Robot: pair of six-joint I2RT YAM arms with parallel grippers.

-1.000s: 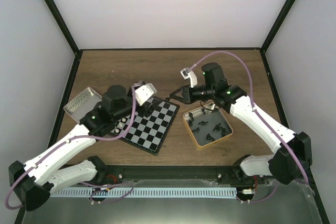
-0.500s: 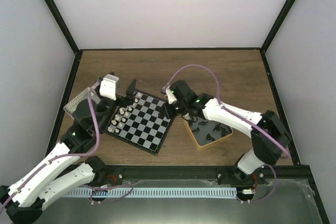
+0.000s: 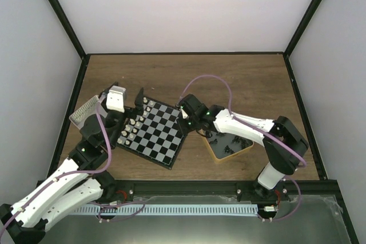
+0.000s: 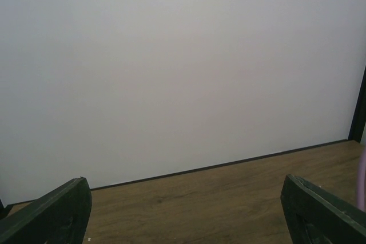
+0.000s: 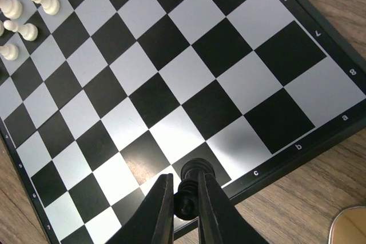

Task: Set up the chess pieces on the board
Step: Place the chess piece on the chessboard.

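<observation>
Right tool [image 5: 185, 179] has carried a black piece [image 5: 196, 171] to the board [image 5: 189, 72].

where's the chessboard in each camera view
Top external: the board lies just left of centre.
Left wrist: not in it.
Right wrist: the board fills most of the picture.
Shared landmark: the white pieces lined along one board edge.

One board [image 3: 157, 132] on the counter [image 3: 189, 78], and two tins: silver tin [image 3: 86, 112] left, gold tin [image 3: 220, 154] right. Right wrist view: one black piece [image 5: 191, 190] bottom centre, six white pieces [image 5: 46, 4] upper left. Black pieces [image 3: 226, 141] in the gold tin are too small to count.
</observation>
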